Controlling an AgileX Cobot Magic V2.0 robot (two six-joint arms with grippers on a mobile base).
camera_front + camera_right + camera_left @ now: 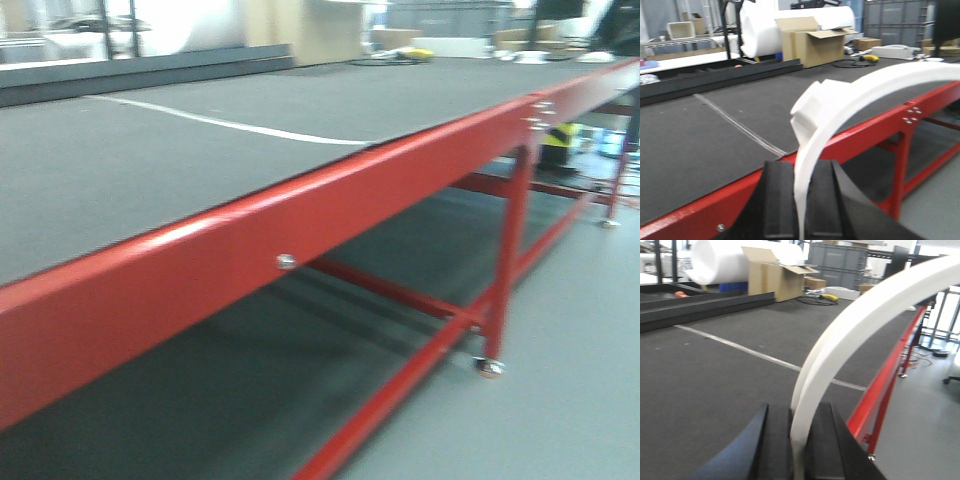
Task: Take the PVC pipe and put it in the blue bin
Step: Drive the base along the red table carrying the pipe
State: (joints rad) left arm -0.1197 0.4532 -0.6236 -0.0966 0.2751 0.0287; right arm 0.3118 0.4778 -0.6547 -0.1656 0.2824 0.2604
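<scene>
setting: workshop hall; a long table is framed by a glossy red steel rail (300, 235) and topped with a dark grey, felt-like mat (150, 160) crossed by a thin white tape line (230, 125).
background: well beyond the red rail, past the mat, an open cardboard box (807, 42) and a big white foam roll (720, 260) are seen.
left gripper (797, 440): closed on the pvc pipe (860, 315), with flat black jaws pressed to both sides of its lower end.
right gripper (802, 200): likewise clamped on a pvc pipe (875, 92) that carries a blocky fitting (812, 107); whether it is the same piece cannot be told.
pipe axis: from each grip the long axis is swept up and rightward in a smooth arc, out over the red rail.
material: matte white plastic, rigid-looking, round and curved.
blue bin: cannot be identified for certain in any view; its direction from the red rail cannot be judged.
step judged: the grasp is made and the carry to the bin is pending.
</scene>
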